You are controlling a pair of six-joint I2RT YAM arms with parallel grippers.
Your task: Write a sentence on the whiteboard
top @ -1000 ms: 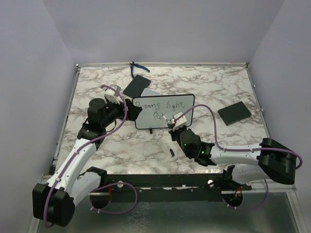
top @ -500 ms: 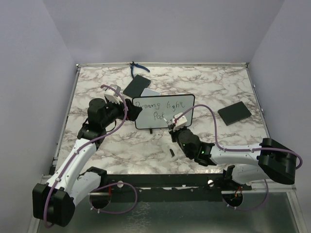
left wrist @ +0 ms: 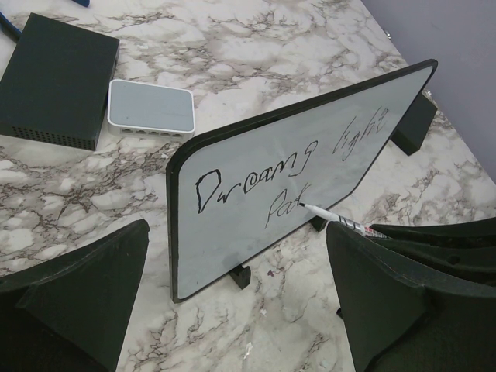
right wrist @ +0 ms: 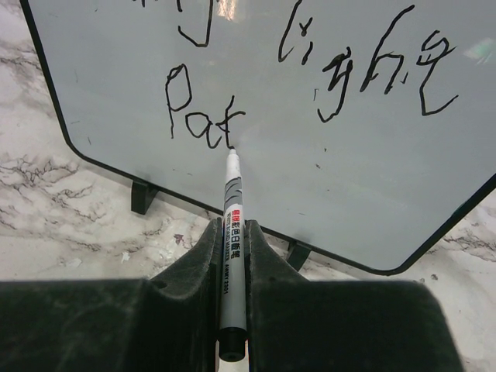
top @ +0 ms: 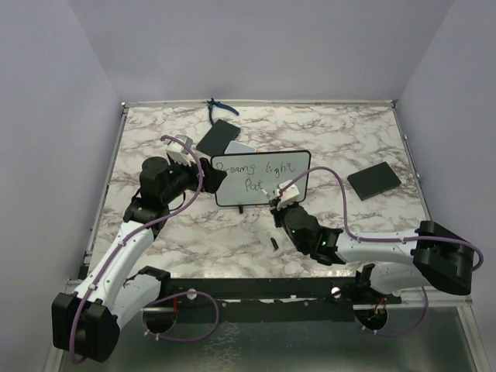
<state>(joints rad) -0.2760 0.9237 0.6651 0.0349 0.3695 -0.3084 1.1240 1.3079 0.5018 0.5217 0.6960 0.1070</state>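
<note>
The whiteboard stands upright on its two little feet in the middle of the table. The sentence reads roughly "Dreams light" with "Pat" below it. My right gripper is shut on a white marker. The marker's tip touches the board at the foot of the "t" in "Pat". My left gripper stands open at the board's left end. In the left wrist view the whiteboard rises beyond and between the wide jaws, and the fingers do not touch it.
A black flat box and a small grey-white pad lie behind the board. Another black rectangle lies at the right. Blue pliers sit at the far edge. A small dark cap lies in front of the board.
The right gripper with the marker has shifted only very slightly at the second line. The left arm and the board have not moved.
</note>
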